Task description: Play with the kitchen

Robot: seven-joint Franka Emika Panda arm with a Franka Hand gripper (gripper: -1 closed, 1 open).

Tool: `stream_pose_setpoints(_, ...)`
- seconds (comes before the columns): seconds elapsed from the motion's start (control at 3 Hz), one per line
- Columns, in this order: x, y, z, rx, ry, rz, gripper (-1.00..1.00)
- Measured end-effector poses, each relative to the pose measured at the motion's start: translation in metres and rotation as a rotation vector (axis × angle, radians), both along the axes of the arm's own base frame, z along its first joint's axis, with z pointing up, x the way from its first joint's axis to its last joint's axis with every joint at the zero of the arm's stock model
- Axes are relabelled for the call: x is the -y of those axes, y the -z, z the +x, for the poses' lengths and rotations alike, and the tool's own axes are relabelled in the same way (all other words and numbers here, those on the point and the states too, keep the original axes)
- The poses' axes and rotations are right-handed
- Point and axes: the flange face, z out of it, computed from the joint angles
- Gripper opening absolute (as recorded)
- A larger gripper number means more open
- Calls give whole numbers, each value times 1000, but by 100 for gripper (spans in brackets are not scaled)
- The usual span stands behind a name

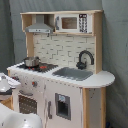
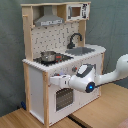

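The kitchen (image 1: pixel 60 75) (image 2: pixel 55 55) is a tall toy of pale wood and white panels. It has a grey hood (image 1: pixel 39 27), a black faucet (image 1: pixel 85 57), a sink (image 1: pixel 72 73) and a stovetop carrying a small metal pot (image 1: pixel 31 61) (image 2: pixel 48 56). Its windowed oven door (image 2: pixel 62 97) is low on the front. In the second exterior view my gripper (image 2: pixel 53 81) reaches in from the second exterior view's right and sits against the front, just above the oven door. In the first exterior view only white arm parts (image 1: pixel 7 82) show at the first exterior view's left edge.
A microwave panel (image 1: pixel 70 22) sits in the top shelf. The kitchen stands on a wooden table (image 2: pixel 105 112) before a grey curtain (image 2: pixel 110 25). My white arm (image 2: pixel 107 75) stretches across the second exterior view's right side, over the table.
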Motion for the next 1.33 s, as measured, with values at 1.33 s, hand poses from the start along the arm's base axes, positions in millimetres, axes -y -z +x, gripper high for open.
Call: stream_pose_setpoints(1.33, -2, -1, -1, 2, 37, 440, -100)
